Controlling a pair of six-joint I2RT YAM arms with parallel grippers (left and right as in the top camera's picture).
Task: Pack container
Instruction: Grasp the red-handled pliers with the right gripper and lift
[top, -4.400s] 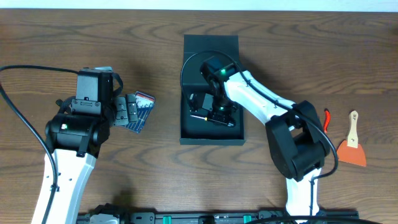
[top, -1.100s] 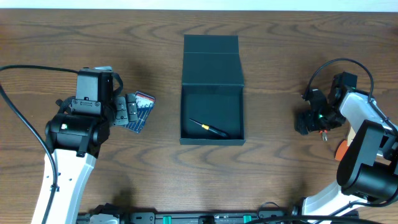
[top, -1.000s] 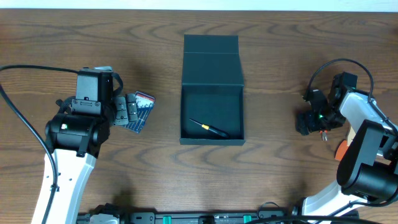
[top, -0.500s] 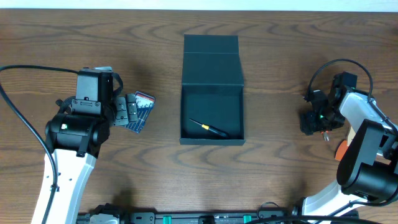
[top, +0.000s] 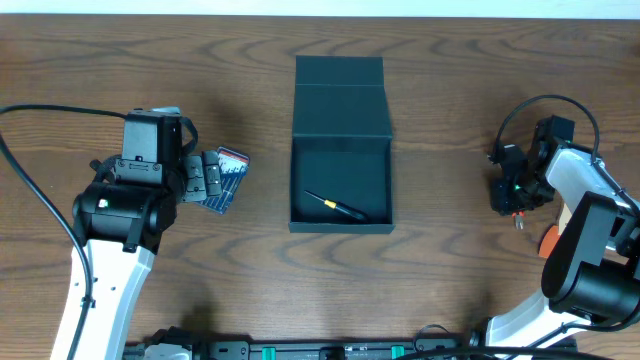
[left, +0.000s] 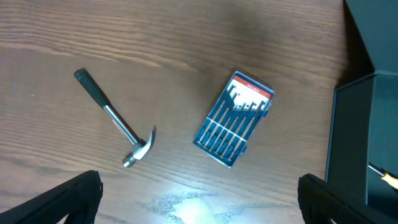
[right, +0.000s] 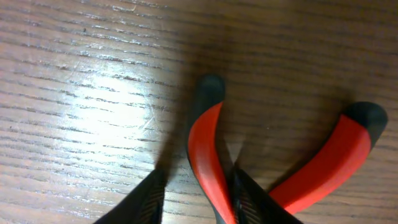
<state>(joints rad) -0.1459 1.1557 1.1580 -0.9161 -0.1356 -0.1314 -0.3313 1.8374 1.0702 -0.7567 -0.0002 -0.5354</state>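
The container (top: 340, 228) lies open mid-table, dark box with its lid (top: 340, 95) folded back and a small screwdriver (top: 336, 205) inside. My right gripper (top: 512, 195) is down at the table's right side. In the right wrist view its jaws (right: 199, 186) straddle one red handle of the pliers (right: 205, 137). The right finger touches that handle, and a strip of wood shows between the handle and the left finger. The other handle (right: 336, 162) lies outside the jaws. My left gripper (left: 200, 199) hovers wide open and empty, left of the container (left: 367, 124).
A hammer (left: 115, 121) and a boxed screwdriver set (left: 232, 119) lie on the wood under my left gripper. An orange scraper blade (top: 550, 240) shows beside the right arm's base.
My right gripper's jaws are wider open, now around the pliers handle, and the wrist has moved far right. The left arm and the container have not moved.
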